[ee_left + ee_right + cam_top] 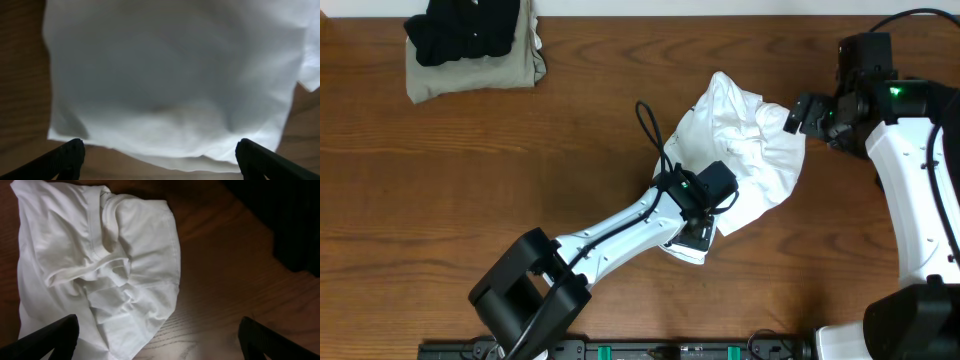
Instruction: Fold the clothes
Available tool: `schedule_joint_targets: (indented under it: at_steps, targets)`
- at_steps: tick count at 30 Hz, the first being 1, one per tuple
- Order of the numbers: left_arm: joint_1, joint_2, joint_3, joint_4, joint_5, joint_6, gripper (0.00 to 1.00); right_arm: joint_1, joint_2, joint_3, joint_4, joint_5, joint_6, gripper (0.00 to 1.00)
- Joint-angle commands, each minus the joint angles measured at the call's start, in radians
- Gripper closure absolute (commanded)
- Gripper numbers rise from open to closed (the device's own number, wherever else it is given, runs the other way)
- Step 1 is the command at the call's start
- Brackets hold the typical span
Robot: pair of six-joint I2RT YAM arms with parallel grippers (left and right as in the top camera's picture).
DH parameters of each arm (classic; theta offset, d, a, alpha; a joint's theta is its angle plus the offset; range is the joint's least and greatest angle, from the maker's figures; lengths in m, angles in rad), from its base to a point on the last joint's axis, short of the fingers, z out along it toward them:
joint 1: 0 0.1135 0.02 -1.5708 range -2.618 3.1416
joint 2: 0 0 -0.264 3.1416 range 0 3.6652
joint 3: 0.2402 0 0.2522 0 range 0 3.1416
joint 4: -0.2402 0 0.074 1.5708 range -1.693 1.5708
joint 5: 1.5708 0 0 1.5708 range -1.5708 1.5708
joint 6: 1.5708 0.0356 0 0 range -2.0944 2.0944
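Two claws, both spread wide with nothing between their fingers. The left claw (698, 228) points down over the lower left edge of the white shirt (750, 140). In its own wrist view its dark fingertips (67, 159) sit at the bottom corners, and the shirt (170, 75) fills nearly the whole frame as a smooth, blurred sheet whose hem lies just ahead of the tips. Whether the tips touch the cloth cannot be told. Behind that claw, the left arm (610, 235) reaches in a long, low slant from its base at the near left edge up toward the middle of the table (520, 170). A loop of black cable (648, 125) rises above its wrist.

The right claw (802, 113) hangs at the shirt's upper right edge, facing left toward it. From its wrist camera the fingertips (57, 336) frame a bunched part of the shirt (100, 255), where a ribbed band and folds are piled up, with bare wood to the right. The right arm (920, 190) comes up the right side of the table and bends inward at the top.

The shirt lies crumpled, right of the table's centre, between the two claws. Well apart from it, in the far left corner, a black garment (460, 30) rests on a khaki garment (470, 78).
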Motion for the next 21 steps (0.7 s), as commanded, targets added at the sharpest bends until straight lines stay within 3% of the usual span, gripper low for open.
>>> schedule_joint_targets:
  at_steps: [1, 21]
  targets:
    - [0.002, -0.008, -0.001, 0.019, 0.014, -0.009, 0.02, -0.005, 0.003, -0.005, 0.001, -0.007, 0.014, 0.01]
    - [0.001, -0.008, -0.001, 0.048, 0.013, -0.008, 0.02, -0.005, 0.003, -0.006, 0.007, -0.007, 0.014, 0.01]
